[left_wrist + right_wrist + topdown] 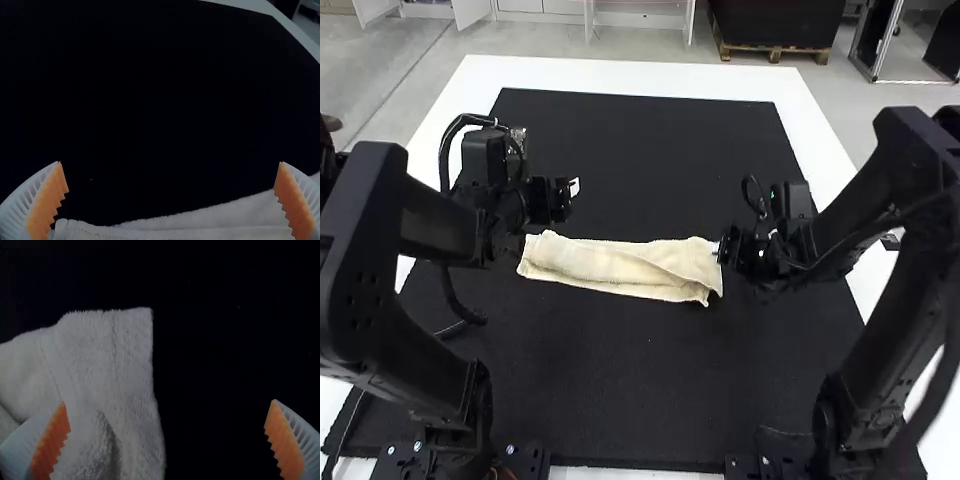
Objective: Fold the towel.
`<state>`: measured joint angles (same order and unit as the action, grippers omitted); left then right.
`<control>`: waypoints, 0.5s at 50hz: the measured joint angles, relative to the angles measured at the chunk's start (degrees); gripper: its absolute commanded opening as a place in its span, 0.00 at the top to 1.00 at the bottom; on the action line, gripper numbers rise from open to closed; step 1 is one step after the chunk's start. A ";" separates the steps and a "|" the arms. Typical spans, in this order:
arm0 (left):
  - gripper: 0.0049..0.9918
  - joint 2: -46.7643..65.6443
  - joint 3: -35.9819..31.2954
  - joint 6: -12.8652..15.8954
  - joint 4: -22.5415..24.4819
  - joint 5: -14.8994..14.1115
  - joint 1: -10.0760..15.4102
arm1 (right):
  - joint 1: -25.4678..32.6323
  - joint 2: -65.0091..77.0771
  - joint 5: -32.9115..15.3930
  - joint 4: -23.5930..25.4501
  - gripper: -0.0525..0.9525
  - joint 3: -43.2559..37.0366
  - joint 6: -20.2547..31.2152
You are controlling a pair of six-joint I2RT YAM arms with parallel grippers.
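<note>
The towel (620, 268) lies before us in a long, folded strip across the black mat (640, 370). We see the right gripper (744, 244) at its right end, fingers spread; slightly farther, the left gripper (551, 214) by its left end, fingers also wide apart.

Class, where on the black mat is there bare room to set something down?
Bare: the mat between the towel and the table's far white edge, and between the towel and the near edge. Crowded: the towel's ends, beside the left pincer and right pincer.
</note>
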<state>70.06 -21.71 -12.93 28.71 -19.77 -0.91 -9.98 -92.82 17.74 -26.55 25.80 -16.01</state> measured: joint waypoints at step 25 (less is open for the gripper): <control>0.02 0.00 0.00 0.00 -0.15 -0.02 0.00 | -7.08 -4.59 10.60 -0.52 0.31 2.62 -1.97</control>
<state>70.06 -21.71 -12.93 28.56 -19.79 -0.91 -17.06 -97.41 28.34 -27.07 28.42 -17.98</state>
